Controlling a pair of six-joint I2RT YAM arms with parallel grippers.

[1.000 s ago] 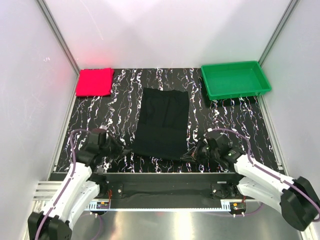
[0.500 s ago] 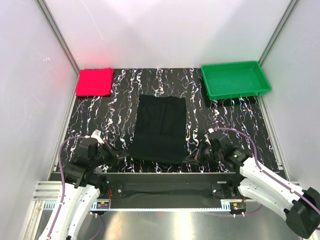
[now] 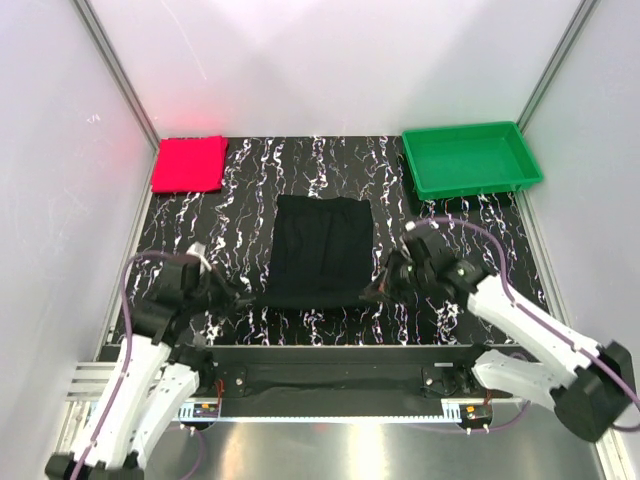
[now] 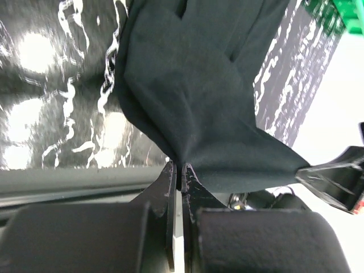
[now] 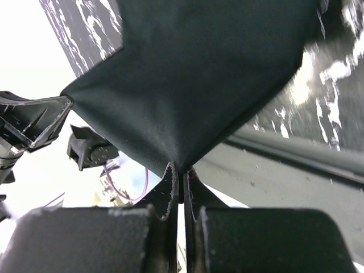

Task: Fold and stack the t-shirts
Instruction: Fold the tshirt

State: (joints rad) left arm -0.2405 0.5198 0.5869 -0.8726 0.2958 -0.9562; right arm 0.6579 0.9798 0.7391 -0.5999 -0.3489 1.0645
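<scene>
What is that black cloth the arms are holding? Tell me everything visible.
A plain black shirt, soft matte cloth, folded into a narrow rectangle. Its far part lies flat on the table; its near corners are pinched and lifted by the shut left gripper and right gripper, the edge stretched between them.

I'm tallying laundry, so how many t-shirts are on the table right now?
2. The black t-shirt lies mid-table, its near corners pinched by the left gripper and right gripper. The red t-shirt sits folded in the far left corner. None seems hidden.
</scene>
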